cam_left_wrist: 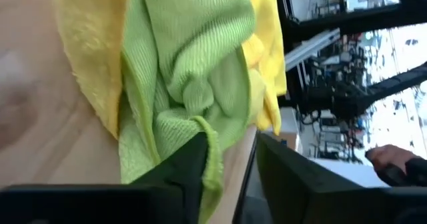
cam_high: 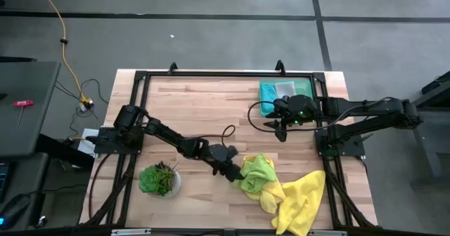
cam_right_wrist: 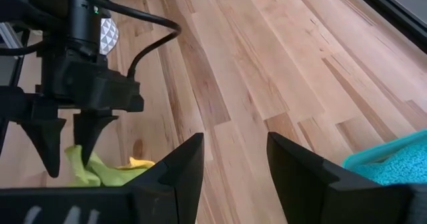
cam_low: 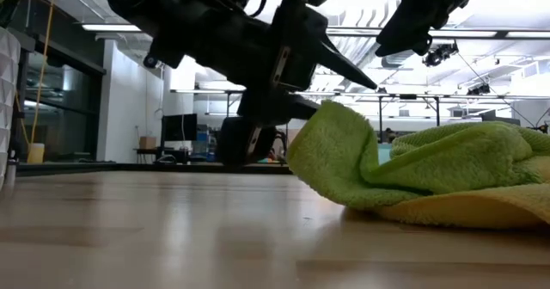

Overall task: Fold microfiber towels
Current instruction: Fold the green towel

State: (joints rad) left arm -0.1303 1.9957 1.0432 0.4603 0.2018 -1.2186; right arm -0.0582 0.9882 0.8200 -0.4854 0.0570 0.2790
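A crumpled lime green towel [cam_high: 256, 171] lies partly on a bright yellow towel [cam_high: 302, 201] at the table's near right. My left gripper [cam_high: 235, 173] is open at the lime towel's left edge, with a raised hem of it [cam_left_wrist: 212, 159] between the fingers. It also shows in the right wrist view [cam_right_wrist: 67, 159], fingers pointing down over the lime towel [cam_right_wrist: 83, 171]. My right gripper [cam_high: 283, 129] is open and empty above the bare table, just in front of a stack of teal [cam_high: 271, 95] and pale [cam_high: 285, 88] towels at the far right. My left gripper is open around the lime towel's raised left edge. The hem [cam_left_wrist: 212, 159] lies against the inner side of one finger [cam_left_wrist: 183, 171]; the other finger [cam_left_wrist: 287, 174] stands apart from it. The fingers come slanting down from the table's left. The towel rests on the table and on the yellow towel.
A small potted plant [cam_high: 159, 180] stands at the near left, close to my left arm. The black frame rails [cam_high: 211, 74] run round the table's edges. Bare wood [cam_high: 204, 109] lies in the table's middle and far left. A person's hand [cam_left_wrist: 390, 159] shows beyond the table.
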